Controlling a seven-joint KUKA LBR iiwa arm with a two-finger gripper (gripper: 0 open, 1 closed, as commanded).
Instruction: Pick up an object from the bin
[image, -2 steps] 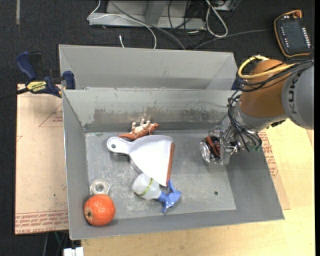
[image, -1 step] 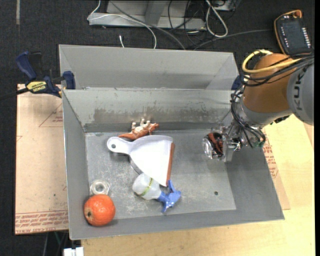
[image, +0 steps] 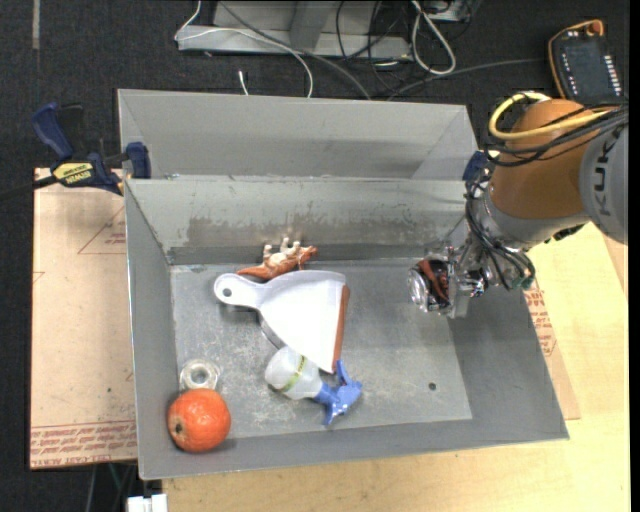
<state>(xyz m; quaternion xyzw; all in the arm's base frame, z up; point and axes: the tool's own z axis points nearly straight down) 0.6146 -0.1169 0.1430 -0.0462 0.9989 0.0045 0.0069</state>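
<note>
Your grey bin (image: 400, 385) has the arm (image: 540, 170) reaching in from the right. Its hand (image: 438, 288) hangs by the back right wall, and you cannot tell whether it is spread or pressed together. Well apart, left of centre, lies a white dustpan (image: 300, 312). An orange ball (image: 198, 420) sits front-left. A white spray bottle with a blue trigger head lies at the dustpan's front edge.
</note>
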